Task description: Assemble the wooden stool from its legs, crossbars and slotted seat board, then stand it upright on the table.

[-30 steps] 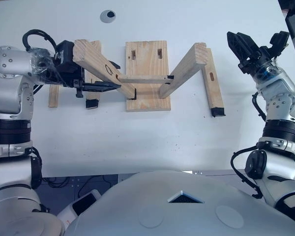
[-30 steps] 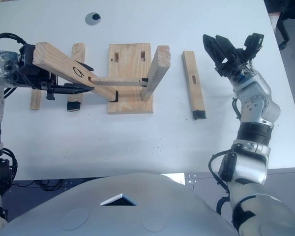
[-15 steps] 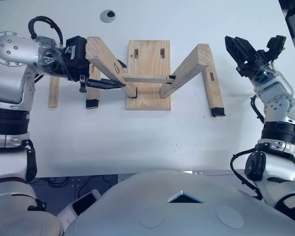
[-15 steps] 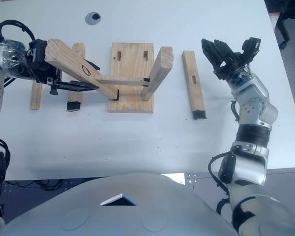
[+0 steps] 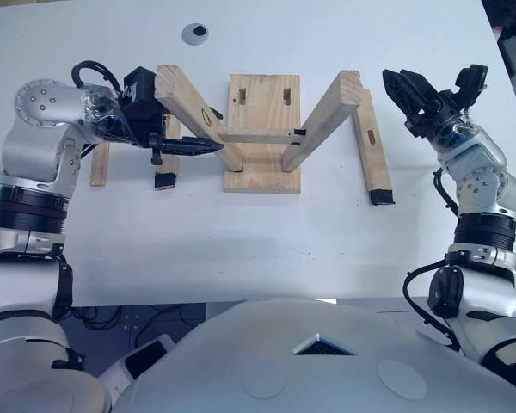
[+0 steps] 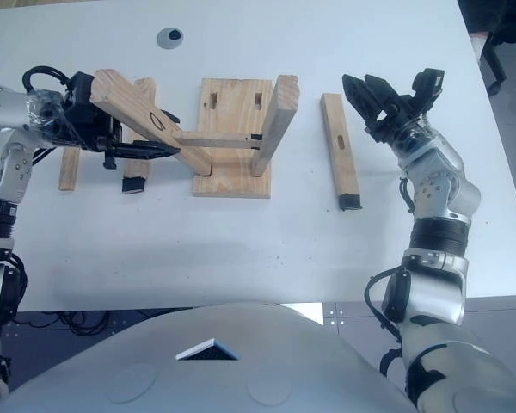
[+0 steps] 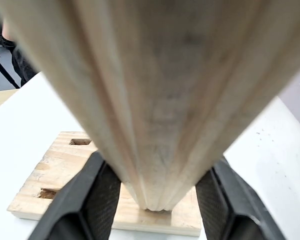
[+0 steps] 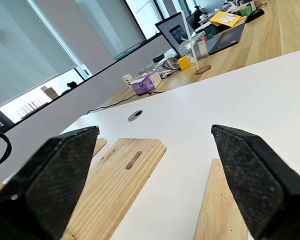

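loose leg point(image 6: 339, 151) between frame point(image 6: 215, 138) and right hand point(image 6: 394, 88)

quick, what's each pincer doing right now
Left pincer: closed on a wooden leg joined to a crossbar.
Right pincer: open, holding nothing.

The left gripper point(image 5: 187, 140), clamped on the left leg point(image 5: 185, 107), has swung the leg's top right, so it stands steeper. The right gripper point(image 5: 432, 82), fingers spread, has shifted left, nearer the right leg point(image 5: 327, 120).
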`<state>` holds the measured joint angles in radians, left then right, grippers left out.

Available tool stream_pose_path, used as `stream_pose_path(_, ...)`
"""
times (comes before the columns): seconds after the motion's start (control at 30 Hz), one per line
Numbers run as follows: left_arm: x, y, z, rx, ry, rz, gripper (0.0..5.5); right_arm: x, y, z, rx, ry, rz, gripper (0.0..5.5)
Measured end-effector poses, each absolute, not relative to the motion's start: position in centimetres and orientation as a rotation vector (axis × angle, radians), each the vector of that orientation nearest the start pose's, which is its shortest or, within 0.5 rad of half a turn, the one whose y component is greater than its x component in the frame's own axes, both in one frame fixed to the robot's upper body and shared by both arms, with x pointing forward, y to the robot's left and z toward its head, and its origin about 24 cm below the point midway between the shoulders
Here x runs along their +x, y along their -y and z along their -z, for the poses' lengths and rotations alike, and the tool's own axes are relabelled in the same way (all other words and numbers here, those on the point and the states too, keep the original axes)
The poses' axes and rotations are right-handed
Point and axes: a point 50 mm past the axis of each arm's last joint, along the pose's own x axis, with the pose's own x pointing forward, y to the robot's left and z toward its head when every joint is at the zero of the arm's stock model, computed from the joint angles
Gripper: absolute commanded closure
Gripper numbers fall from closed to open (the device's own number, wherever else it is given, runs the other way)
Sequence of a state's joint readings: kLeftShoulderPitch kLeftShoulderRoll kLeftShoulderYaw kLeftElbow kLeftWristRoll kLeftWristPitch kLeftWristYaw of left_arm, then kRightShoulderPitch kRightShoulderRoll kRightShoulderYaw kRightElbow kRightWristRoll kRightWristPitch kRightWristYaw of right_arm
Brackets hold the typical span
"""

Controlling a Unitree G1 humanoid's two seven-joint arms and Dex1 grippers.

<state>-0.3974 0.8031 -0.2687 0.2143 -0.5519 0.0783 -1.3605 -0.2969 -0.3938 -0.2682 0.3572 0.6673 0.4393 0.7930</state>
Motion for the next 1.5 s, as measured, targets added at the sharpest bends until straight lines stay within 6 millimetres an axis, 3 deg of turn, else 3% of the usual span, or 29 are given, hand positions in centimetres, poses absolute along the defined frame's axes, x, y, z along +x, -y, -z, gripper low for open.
stream_pose_path(0.17, 27.4, -19.8, -10.6, 0.229, -0.19, 1.445, 3.49, 29.1, 23.6, -6.8, 0.506, -0.136, -0.587, 1.36)
stream_pose_path(0.3, 26.6, -18.3, -10.1, 0.197, -0.138, 1.396, 3.49, 29.3, 21.9, -9.1, 0.468, -0.043, -0.639, 1.36)
stream_pose_path(0.43, 25.9, -17.4, -10.1, 0.182, -0.131, 1.35, 3.49, 28.9, 20.0, -13.0, 0.424, 0.076, -0.715, 1.36)
stream_pose_path(0.5, 26.3, -17.6, -10.1, 0.193, -0.145, 1.355, 3.04, 28.6, 19.0, -13.9, 0.431, 0.12, -0.741, 1.36)
stream_pose_path(0.53, 26.0, -18.9, -7.7, 0.257, -0.345, 1.309, 2.85, 28.7, 18.8, -14.1, 0.426, 0.12, -0.74, 1.36)
stream_pose_path(0.57, 24.3, -20.6, -3.9, 0.251, -0.613, 1.251, 2.74, 28.6, 18.8, -14.3, 0.421, 0.118, -0.729, 1.36)
stream_pose_path(0.73, 23.3, -19.8, -3.8, 0.231, -0.687, 1.301, 1.98, 29.7, 18.6, -13.7, 0.483, 0.107, -0.669, 1.36)
stream_pose_path(0.83, 24.1, -20.2, -4.2, 0.232, -0.679, 1.254, 1.69, 29.4, 19.6, -13.7, 0.484, 0.12, -0.643, 1.36)
stream_pose_path(1.0, 30.2, -22.4, -8.2, 0.169, -0.462, 0.945, 1.69, 24.4, 25.0, -12.9, 0.672, 0.106, -0.7, 1.36)
stream_pose_path(1.07, 31.6, -22.0, -8.7, 0.126, -0.38, 0.898, 1.69, 22.8, 25.6, -12.0, 0.702, 0.035, -0.736, 1.36)
stream_pose_path(1.17, 31.9, -20.4, -7.4, 0.018, -0.347, 0.882, 1.69, 19.9, 23.7, -9.7, 0.663, -0.206, -0.911, 1.36)
stream_pose_path(1.27, 31.0, -18.9, -5.6, -0.062, -0.352, 0.906, 1.69, 18.7, 19.5, -8.1, 0.58, -0.387, -1.115, 1.36)
stream_pose_path(1.37, 29.8, -17.9, -5.4, -0.043, -0.342, 1.013, 1.69, 20.0, 17.0, -7.3, 0.519, -0.376, -1.142, 1.36)
stream_pose_path(1.5, 27.6, -15.7, -5.5, -0.065, -0.304, 1.17, 1.69, 22.0, 16.4, -6.7, 0.485, -0.383, -1.149, 1.36)
